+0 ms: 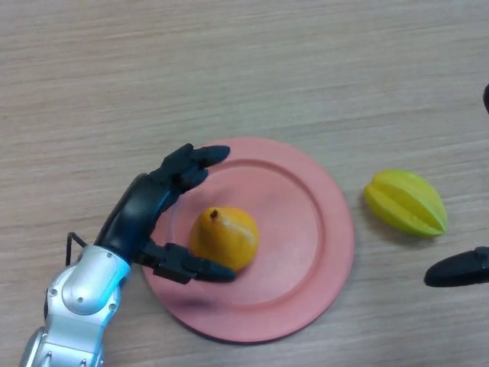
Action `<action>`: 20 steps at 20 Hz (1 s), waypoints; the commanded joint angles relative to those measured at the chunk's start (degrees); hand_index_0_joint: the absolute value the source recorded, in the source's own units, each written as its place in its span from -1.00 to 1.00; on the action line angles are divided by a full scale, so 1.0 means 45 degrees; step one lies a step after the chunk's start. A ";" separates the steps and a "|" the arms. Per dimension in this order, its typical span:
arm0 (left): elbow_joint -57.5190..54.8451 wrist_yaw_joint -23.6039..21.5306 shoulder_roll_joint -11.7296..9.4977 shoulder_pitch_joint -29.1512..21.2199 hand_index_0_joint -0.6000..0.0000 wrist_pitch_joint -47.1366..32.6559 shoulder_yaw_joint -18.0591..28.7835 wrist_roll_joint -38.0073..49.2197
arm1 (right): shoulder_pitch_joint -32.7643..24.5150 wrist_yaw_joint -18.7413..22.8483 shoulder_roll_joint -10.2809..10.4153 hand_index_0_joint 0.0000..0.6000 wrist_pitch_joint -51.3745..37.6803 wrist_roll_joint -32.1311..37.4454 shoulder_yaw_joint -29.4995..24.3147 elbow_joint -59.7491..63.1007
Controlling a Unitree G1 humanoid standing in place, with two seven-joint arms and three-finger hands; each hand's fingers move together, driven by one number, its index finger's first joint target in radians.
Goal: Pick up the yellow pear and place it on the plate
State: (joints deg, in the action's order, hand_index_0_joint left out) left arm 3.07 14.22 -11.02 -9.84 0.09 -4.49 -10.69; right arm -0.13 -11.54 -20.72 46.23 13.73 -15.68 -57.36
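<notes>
Only a dark fingertip of the right hand (pixel 458 269) shows at the right edge of the head view, with another dark scrap higher on that edge; whether that hand is spread or clenched I cannot tell. The left arm is cut off at the lower left corner.

The yellow pear (pixel 225 238) lies on the pink plate (pixel 306 229), left of the plate's middle, its stem end pointing up and left. The left hand (pixel 149 210) sits over the plate's left rim, spread and released: its fingers (pixel 195 162) reach past the pear on the far side, its thumb (pixel 191 266) lies along the near side, just beside or brushing the fruit, not gripping it.

A yellow-green starfruit (pixel 406 202) rests on the wooden bench (pixel 244 69), right of the plate and apart from it.
</notes>
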 commanded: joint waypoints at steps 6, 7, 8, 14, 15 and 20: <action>-0.4557 -0.0251 -0.0567 -0.0040 1.00 0.2364 0.1447 0.1888 | -0.0207 -0.1508 0.0516 -1.00 -0.2463 -0.1351 -0.1522 -0.0338; -0.5100 -0.0349 -0.0686 -0.0011 1.00 0.2830 0.1747 0.2339 | -0.0139 -0.1611 0.0543 -1.00 -0.2831 -0.1555 -0.1526 -0.0166; -0.5653 -0.0500 -0.0919 -0.0003 1.00 0.3359 0.2255 0.3014 | -0.0132 -0.1734 0.0561 -1.00 -0.3142 -0.1659 -0.1633 -0.0035; -0.6859 -0.0858 -0.2127 0.0464 1.00 0.4315 0.4924 0.5697 | -0.0044 -0.1994 0.0629 -1.00 -0.4357 -0.1950 -0.1536 0.1193; -0.6721 -0.0874 -0.2268 0.0526 1.00 0.4277 0.5190 0.5743 | -0.0024 -0.2009 0.0630 -1.00 -0.4454 -0.1878 -0.1503 0.1355; -0.5947 -0.0563 -0.2914 0.0526 1.00 0.3048 0.6225 0.5671 | -0.0136 -0.1873 0.0511 -1.00 -0.5106 -0.1925 -0.0985 0.2665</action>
State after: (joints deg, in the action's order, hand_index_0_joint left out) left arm -21.31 11.55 -21.37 -5.74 22.67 17.84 14.46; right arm 0.60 -21.33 -16.77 31.43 4.89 -18.20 -42.84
